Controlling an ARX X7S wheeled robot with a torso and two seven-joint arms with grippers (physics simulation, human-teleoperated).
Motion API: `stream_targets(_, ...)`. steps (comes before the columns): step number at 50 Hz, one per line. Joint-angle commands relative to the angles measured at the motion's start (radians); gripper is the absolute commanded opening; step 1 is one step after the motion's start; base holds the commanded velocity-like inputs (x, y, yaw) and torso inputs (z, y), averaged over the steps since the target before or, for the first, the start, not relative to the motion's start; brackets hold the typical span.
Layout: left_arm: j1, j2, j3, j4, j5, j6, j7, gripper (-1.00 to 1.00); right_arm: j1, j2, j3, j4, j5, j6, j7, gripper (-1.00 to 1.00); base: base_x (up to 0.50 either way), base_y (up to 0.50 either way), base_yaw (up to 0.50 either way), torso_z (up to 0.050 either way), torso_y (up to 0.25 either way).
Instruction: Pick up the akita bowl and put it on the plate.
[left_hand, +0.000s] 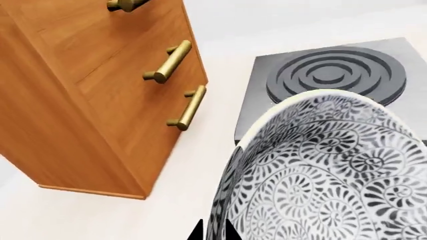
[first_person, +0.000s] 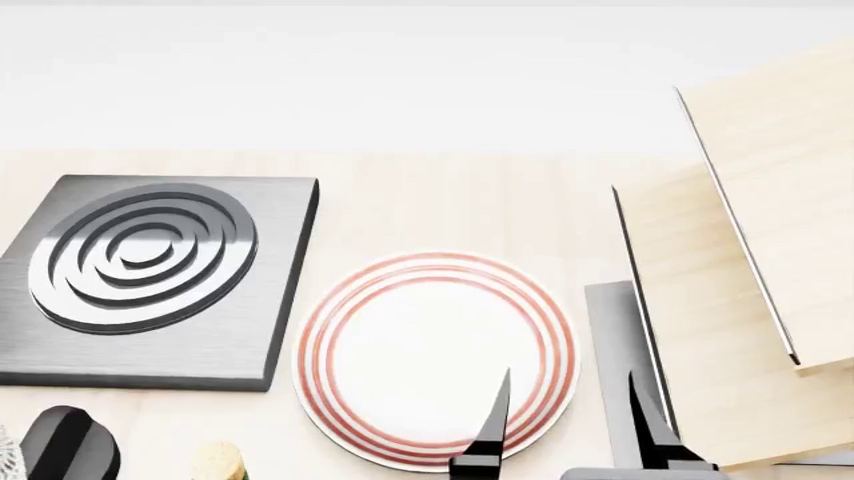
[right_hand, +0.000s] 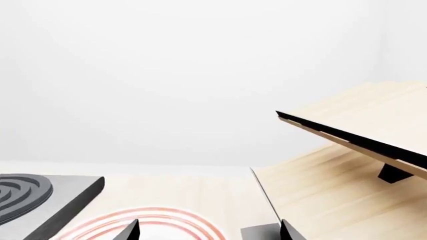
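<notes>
The akita bowl (left_hand: 333, 170), white with a dense dark floral pattern, fills the near part of the left wrist view, tilted above the counter. My left gripper (left_hand: 212, 233) is shut on its rim, one black fingertip on each side of the wall. The plate (first_person: 434, 360), white with thin red rings, lies flat on the counter in the middle of the head view and is bare. My right gripper (first_person: 574, 435) stands open over the plate's right edge, with nothing between its fingers. The right wrist view shows the plate's rim (right_hand: 150, 222) below that gripper (right_hand: 210, 231).
A square grey stove burner (first_person: 140, 265) with concentric rings sits left of the plate, also seen as the burner (left_hand: 333, 75) beyond the bowl. A wooden drawer cabinet (left_hand: 100, 100) with brass handles stands beside it. Light wooden boards (first_person: 747, 300) lean at the right, over a grey slab (first_person: 611, 370).
</notes>
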Motion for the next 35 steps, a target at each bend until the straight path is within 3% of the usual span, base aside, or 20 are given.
stream_targets(1,0.010,0.030,-0.097,0.052,0.054,0.074,0.046,-1.00,0.003,0.002,-0.002,0.002,0.002,0.001,0.002,1.00,0.00,0.00,0.00,0.000,0.000)
stream_targets(20,-0.198,0.068,-0.084,0.003,0.044,0.236,0.072,-1.00,0.003,0.003,-0.006,0.011,0.007,-0.009,0.001,1.00,0.00,0.00,0.00,0.000,0.000)
stream_targets(35,-0.378,0.060,0.036,-0.054,0.071,0.311,0.075,-1.00,0.005,0.005,-0.008,0.018,0.010,-0.014,0.003,1.00,0.00,0.00,0.00,0.000,0.000)
